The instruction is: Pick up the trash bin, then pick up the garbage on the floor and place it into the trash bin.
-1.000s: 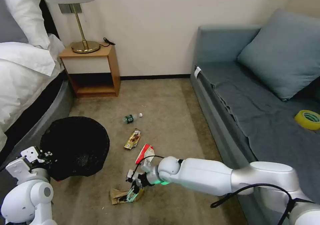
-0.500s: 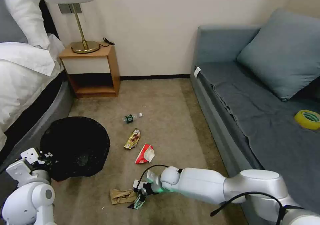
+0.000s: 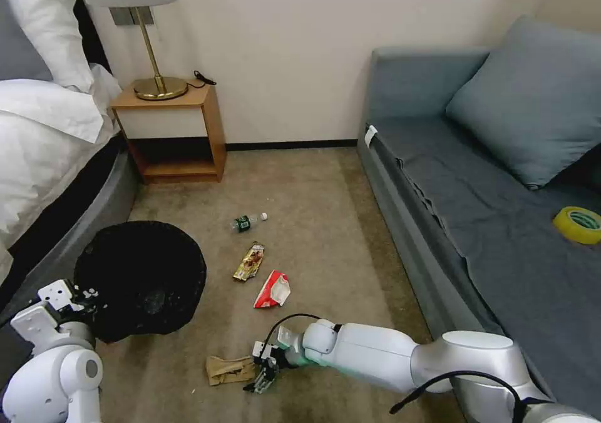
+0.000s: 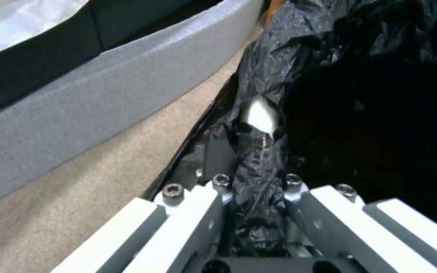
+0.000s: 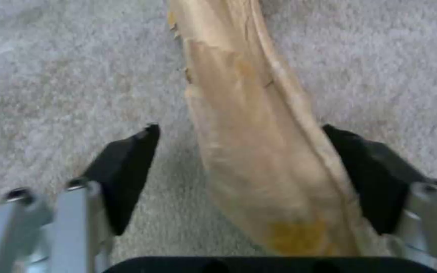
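The trash bin (image 3: 141,279), lined with a crinkly black bag, hangs low at the left beside the bed, and my left gripper (image 3: 78,298) is shut on its rim (image 4: 259,159). On the carpet lie a crumpled brown paper bag (image 3: 228,368), a red-and-white wrapper (image 3: 273,290), a gold snack wrapper (image 3: 249,261) and a small green-labelled bottle (image 3: 248,221). My right gripper (image 3: 263,373) is down at the brown bag's right end, open, with one black pad on each side of the bag (image 5: 259,151).
A bed (image 3: 44,160) stands at the left and a wooden nightstand (image 3: 172,129) with a lamp stands against the back wall. A grey sofa (image 3: 488,191) runs along the right, with a yellow tape roll (image 3: 577,224) on its seat.
My right gripper has dropped lower and pulled back slightly to the brown bag's right end. The red-and-white wrapper, earlier partly covered by the arm, now shows whole. The bin has barely moved.
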{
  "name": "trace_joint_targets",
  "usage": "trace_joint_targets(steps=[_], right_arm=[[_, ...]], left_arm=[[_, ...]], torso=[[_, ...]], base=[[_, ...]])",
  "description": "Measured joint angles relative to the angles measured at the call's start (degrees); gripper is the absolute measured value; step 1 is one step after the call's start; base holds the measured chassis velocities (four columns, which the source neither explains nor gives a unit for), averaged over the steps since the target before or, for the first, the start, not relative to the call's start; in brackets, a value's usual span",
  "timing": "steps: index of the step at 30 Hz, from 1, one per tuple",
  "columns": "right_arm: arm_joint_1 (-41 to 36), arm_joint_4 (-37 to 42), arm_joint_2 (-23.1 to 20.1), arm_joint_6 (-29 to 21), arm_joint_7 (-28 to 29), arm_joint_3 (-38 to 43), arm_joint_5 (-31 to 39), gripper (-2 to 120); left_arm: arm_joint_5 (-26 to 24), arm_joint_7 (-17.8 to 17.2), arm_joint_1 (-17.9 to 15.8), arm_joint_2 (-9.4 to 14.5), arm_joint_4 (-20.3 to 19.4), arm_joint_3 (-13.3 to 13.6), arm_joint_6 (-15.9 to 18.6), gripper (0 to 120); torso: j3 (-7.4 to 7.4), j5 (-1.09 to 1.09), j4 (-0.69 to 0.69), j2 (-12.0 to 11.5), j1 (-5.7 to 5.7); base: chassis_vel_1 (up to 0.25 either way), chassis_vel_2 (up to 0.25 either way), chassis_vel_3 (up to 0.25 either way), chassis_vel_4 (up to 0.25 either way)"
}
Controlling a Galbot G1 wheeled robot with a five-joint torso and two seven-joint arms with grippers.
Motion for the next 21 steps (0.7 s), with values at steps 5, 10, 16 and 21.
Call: trace_joint_targets(steps=[5,10,16,21], right_arm=[[-0.14,0.18,-0.11,0.36,0.11,0.26,0.05,59],[-0.32,0.25,-0.27,0.77,0.27,0.59,-0.09,45],[-0.40,0.57,-0.81,1.74,0.64,0.83,-0.33,22],[-0.29,2.44,-2.00,1.86,1.21,1.17,0.01,4]], left_arm=[[0.17,0.09,-0.04,-0.01,0.16,0.07,-0.12,2],[0.34,0.20,0.00,-0.05,0.16,0.13,-0.24,2],[0.51,0.22,0.10,-0.22,0.12,0.24,-0.26,2],[0.54,0.23,0.08,-0.22,0.10,0.24,-0.27,2]], torso=[[0.00,0.00,0.00,0.00,0.00],[0.00,0.00,0.00,0.00,0.00],[0.00,0.00,0.00,0.00,0.00],[0.00,0.00,0.00,0.00,0.00]], base=[[0.000,0.000,0.000,0.000],[0.000,0.000,0.000,0.000],[0.000,0.000,0.000,0.000],[0.000,0.000,0.000,0.000]])
